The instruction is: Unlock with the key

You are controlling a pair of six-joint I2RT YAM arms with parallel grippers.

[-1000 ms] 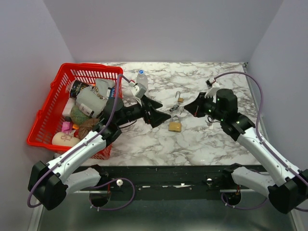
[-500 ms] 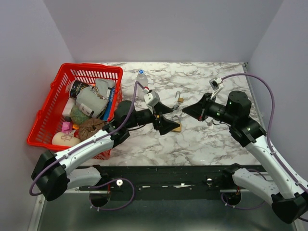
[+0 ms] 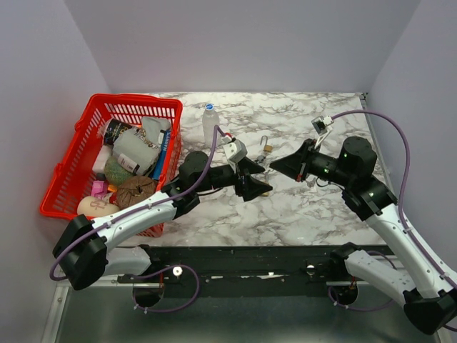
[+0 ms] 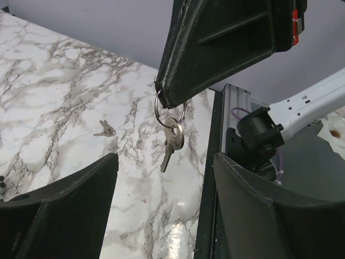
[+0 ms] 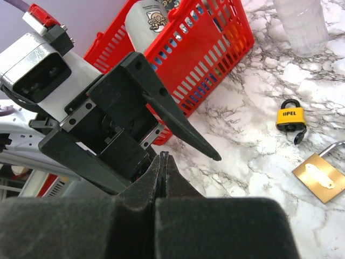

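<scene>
the bunch of small silver keys [image 4: 172, 141] on a steel split ring hangs in the air above the white marble table [image 4: 54, 81]. the ring is pinched in the tip of the right gripper [image 4: 163, 99], whose jaws are fully closed on it. the left gripper [image 3: 257, 179] faces it, its 2 fingers spread wide either side of the dangling keys and holding nothing. a square brass padlock [image 5: 318, 182] and a small yellow padlock [image 5: 291, 120] lie on the marble near both grippers. the risk i see is the handover. the keys hang loose and can swing or twist, so the left gripper might clamp the blades crooked or catch only the ring. if the right gripper lets go before that hold is firm, they would drop.
</scene>
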